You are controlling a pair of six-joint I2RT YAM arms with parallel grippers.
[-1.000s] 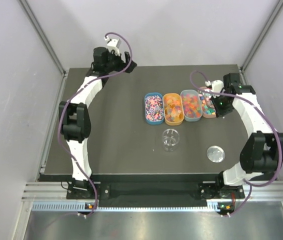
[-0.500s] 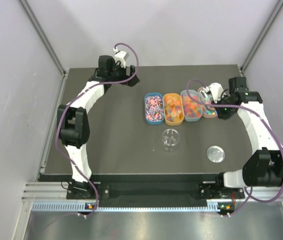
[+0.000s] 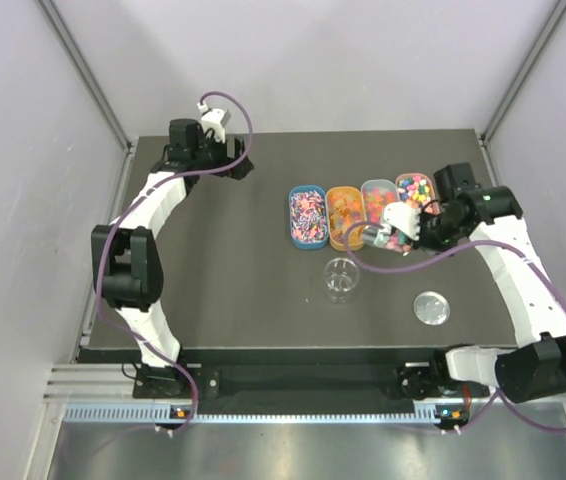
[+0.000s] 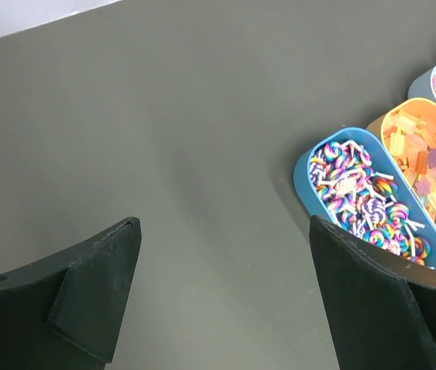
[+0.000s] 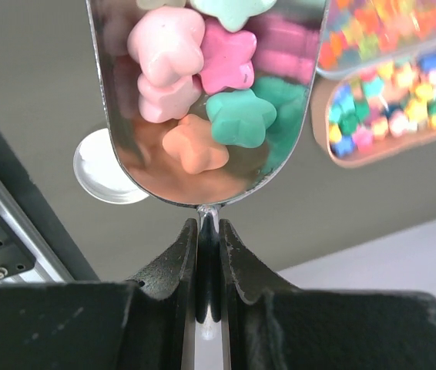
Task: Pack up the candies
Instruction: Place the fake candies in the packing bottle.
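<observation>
The candies lie sorted in a row of oval trays: a blue tray (image 3: 308, 216) of swirled sweets, an orange tray (image 3: 346, 217) of gummies, a light blue tray (image 3: 377, 196) and a pink tray (image 3: 416, 186). My right gripper (image 3: 416, 229) is shut on the handle of a metal scoop (image 3: 391, 226), which hangs over the near ends of the trays. In the right wrist view the scoop (image 5: 202, 100) carries pink, green and orange star candies (image 5: 202, 62), its handle pinched in the right gripper (image 5: 209, 231). My left gripper (image 4: 226, 297) is open over bare table, left of the blue tray (image 4: 310, 166).
A clear round jar (image 3: 341, 278) stands open in front of the trays, a little nearer than the scoop. Its round lid (image 3: 430, 307) lies flat at the near right. Grey walls enclose the dark table (image 3: 233, 290) on three sides.
My right arm has carried the scoop from the rightmost tray leftward and nearer, toward the jar. The left arm has swung slightly left along the far edge, still open.
</observation>
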